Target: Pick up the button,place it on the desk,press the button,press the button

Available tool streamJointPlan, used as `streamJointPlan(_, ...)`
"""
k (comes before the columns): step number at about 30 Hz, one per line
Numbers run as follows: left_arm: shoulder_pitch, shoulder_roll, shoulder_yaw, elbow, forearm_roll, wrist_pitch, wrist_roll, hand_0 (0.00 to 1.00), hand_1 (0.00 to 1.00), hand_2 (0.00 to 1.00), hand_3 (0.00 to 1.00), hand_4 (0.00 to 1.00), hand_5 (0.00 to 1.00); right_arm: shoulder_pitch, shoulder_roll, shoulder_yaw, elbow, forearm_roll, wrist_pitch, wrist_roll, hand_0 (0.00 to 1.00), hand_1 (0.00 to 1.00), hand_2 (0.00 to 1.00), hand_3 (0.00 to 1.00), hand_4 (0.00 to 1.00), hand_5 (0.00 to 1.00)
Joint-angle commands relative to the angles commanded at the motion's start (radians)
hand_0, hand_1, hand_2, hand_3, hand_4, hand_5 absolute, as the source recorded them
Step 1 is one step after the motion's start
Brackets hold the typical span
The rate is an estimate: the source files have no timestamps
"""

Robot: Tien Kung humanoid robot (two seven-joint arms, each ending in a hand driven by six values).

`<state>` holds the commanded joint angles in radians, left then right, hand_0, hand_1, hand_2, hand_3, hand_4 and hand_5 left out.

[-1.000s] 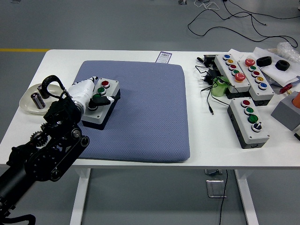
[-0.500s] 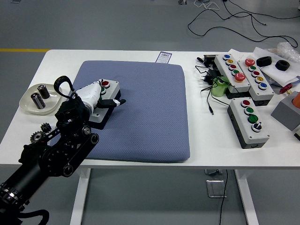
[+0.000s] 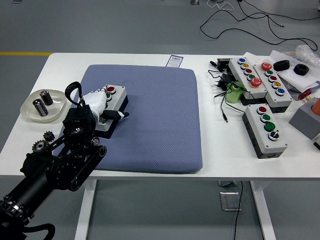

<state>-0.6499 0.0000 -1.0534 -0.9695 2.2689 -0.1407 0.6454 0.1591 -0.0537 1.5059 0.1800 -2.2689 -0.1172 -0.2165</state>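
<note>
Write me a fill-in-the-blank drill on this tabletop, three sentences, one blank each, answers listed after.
1. The button box under the left hand lies on a ______ pad.
2. The button showing on that box next to the hand's fingers is ______ in colour.
3. The two small metal cylinders at the table's left end sit in a ______ dish.

Missing words: blue; red; white
</note>
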Motion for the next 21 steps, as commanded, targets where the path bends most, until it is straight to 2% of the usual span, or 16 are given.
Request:
streamJointPlan(2,0.001,0.0,0.0,-0.002,0.0,-0.004,0.0,0.696,0.898,0.998,0.998,0.966,0.589,-0.001,0.0,0.001,0.0,0.0,0.0,0.0,0.673,0.658,0.674,0.624,0.31,0.173)
streamJointPlan(3,0.002,0.0,0.0,-0.002,0.0,-0.005,0.0,0.452,0.652,0.998,0.998,0.96,0.556,-0.001,0.0,0.001,0.0,0.0,0.0,0.0,0.673,0.658,0.674,0.624,0.31,0.173)
streamJointPlan(8,0.001,0.0,0.006,0.01,0.0,-0.027,0.0,0.452,0.652,0.998,0.998,0.96,0.556,-0.002,0.0,0.003,0.0,0.0,0.001,0.0,0.673,0.658,0.674,0.624,0.31,0.173)
streamJointPlan(9,0.001,0.0,0.011,0.015,0.0,-0.019,0.0,0.319,0.422,0.83,0.998,0.96,0.544,-0.003,0.0,0.003,0.0,0.0,0.001,0.0,0.673,0.658,0.674,0.624,0.31,0.173)
streamJointPlan(14,0.0,0.0,0.025,0.024,0.0,0.025,0.0,0.319,0.422,0.83,0.998,0.96,0.544,-0.004,-0.001,0.004,0.0,0.0,0.001,0.0,0.673,0.658,0.674,0.624,0.31,0.173)
streamJointPlan(15,0.0,0.0,0.026,0.024,0.0,0.026,0.0,0.133,0.251,0.354,0.813,0.936,0.461,-0.004,-0.001,0.004,0.0,0.0,0.001,0.0,0.673,0.658,0.674,0.624,0.31,0.173)
streamJointPlan(20,0.001,0.009,0.027,0.028,0.0,0.042,0.0,0.133,0.251,0.354,0.813,0.936,0.461,-0.005,-0.001,0.004,0.0,0.0,0.001,0.0,0.673,0.658,0.674,0.624,0.31,0.173)
streamJointPlan(21,0.002,0.011,0.026,0.028,0.0,0.05,0.0,0.1,0.224,0.279,0.55,0.899,0.334,-0.005,-0.001,0.004,0.0,0.0,0.0,0.0,0.673,0.658,0.674,0.624,0.31,0.173)
